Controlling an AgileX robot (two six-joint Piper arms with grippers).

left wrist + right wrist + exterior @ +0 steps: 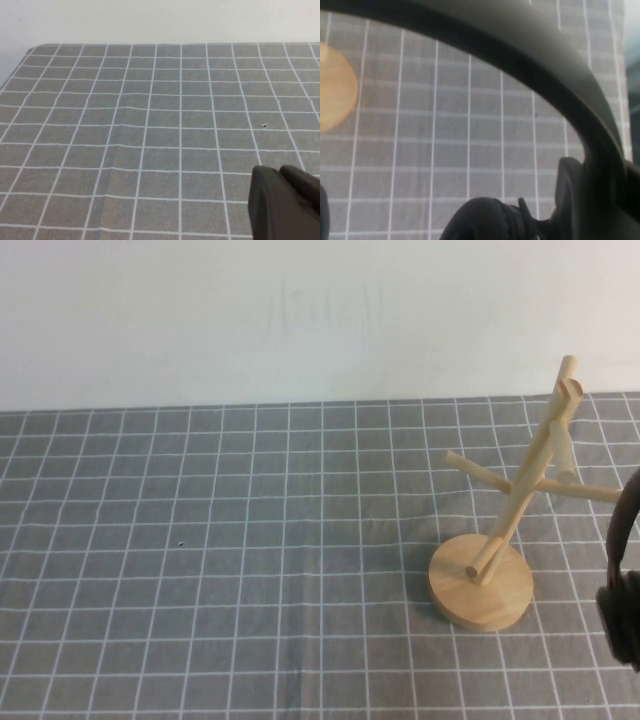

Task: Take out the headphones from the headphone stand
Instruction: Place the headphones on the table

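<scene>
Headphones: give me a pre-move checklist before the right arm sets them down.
1. Headphones off the headphone stand: ok, they hang at the right edge of the high view, apart from the pegs.
2. Right claw's hold on the headband: cannot tell; the claw itself is out of sight in every view, and the right wrist view shows the band close under its camera.
3. Stand upright on its base: ok.
4. Gray checked cloth flat: ok, only slight creases.
5. Left claw parked: ok, low over the cloth, away from the stand.
</scene>
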